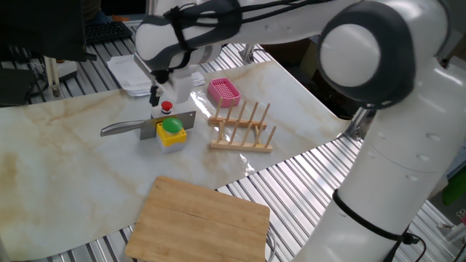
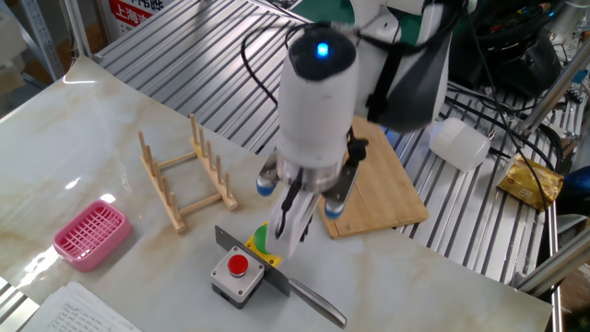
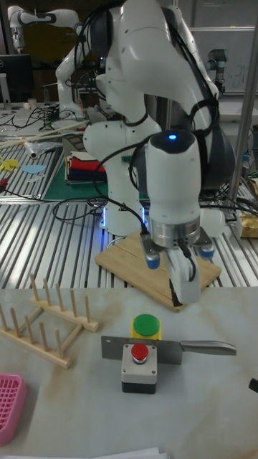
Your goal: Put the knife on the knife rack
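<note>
Two button boxes (image 3: 140, 361) wedge the cleaver-like knife (image 3: 166, 349) upright, blade on edge, well apart from the knife rack (image 3: 43, 321). Gripper (image 3: 183, 287) hovers above; whether its fingers are open or shut is unclear.

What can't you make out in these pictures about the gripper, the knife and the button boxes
- Gripper: open or shut is unclear in every view; its fingers are too small, or blurred in the other fixed view.
- Knife: the blade's middle is hidden by the red-button box in the tall fixed view.
- Yellow box with the green button: largely covered by the gripper in the other fixed view.
</note>
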Robot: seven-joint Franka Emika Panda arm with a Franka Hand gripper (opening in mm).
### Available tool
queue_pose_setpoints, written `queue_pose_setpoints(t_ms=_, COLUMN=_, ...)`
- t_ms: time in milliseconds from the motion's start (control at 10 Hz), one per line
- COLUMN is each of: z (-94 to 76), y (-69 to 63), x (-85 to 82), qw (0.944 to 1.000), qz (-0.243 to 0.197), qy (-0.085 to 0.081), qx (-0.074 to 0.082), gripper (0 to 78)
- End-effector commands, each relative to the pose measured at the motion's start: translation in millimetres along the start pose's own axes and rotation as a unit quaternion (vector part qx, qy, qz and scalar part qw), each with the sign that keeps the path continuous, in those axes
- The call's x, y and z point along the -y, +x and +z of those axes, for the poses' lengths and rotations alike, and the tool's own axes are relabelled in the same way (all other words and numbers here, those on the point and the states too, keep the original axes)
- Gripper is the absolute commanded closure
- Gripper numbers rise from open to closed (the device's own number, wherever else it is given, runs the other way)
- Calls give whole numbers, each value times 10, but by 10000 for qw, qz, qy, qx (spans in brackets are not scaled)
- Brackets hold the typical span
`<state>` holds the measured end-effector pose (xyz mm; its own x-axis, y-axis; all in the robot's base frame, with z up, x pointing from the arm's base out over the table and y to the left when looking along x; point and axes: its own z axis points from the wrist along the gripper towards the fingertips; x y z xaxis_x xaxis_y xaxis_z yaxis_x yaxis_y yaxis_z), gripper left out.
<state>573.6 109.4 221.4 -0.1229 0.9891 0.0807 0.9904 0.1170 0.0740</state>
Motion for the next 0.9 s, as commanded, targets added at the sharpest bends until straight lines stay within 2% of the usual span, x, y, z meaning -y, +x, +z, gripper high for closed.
queue_pose_setpoints(t_ms=100, z=81, y=-3, x=-67, qw=9999, qz=84, qy=-11, qx=86, gripper=776)
queue_pose_setpoints(t_ms=900, z=368, y=22, x=-168, qw=9995, qz=174, qy=-24, qx=266, gripper=776)
